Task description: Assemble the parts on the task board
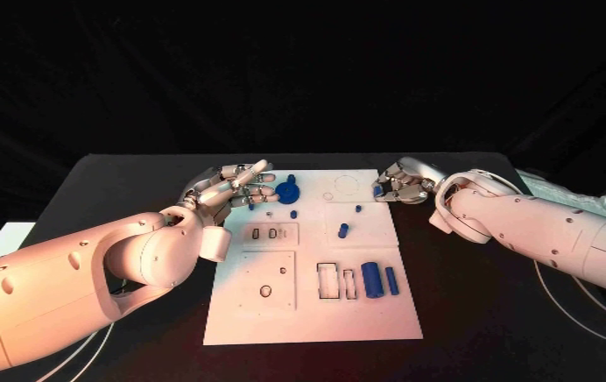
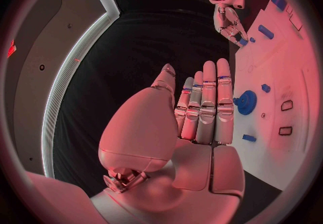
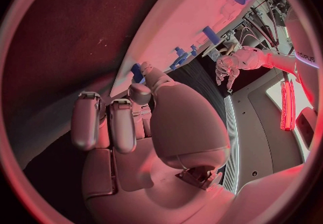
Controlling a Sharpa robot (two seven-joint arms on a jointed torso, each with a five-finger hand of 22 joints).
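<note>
The white task board point(image 1: 285, 307) lies in the middle of the black table. A round blue gear-like part point(image 1: 288, 192) point(image 2: 245, 102) stands near its far left corner. My left hand point(image 1: 235, 187) point(image 2: 202, 108) is just to the left of it, fingers stretched out side by side and holding nothing. At the board's far right edge my right hand point(image 1: 403, 182) point(image 3: 128, 121) has its fingers curled in. It pinches a small blue part point(image 1: 377, 191) point(image 3: 138, 71) point(image 2: 241, 42) at its fingertips.
A thick blue cylinder point(image 1: 371, 278) and a slim blue bar point(image 1: 391, 280) lie at the board's near right, beside rectangular slots point(image 1: 327, 280). Small blue pegs point(image 1: 342, 230) point(image 1: 294, 214) stand mid-board. White cables point(image 1: 574, 299) run along the table's right side.
</note>
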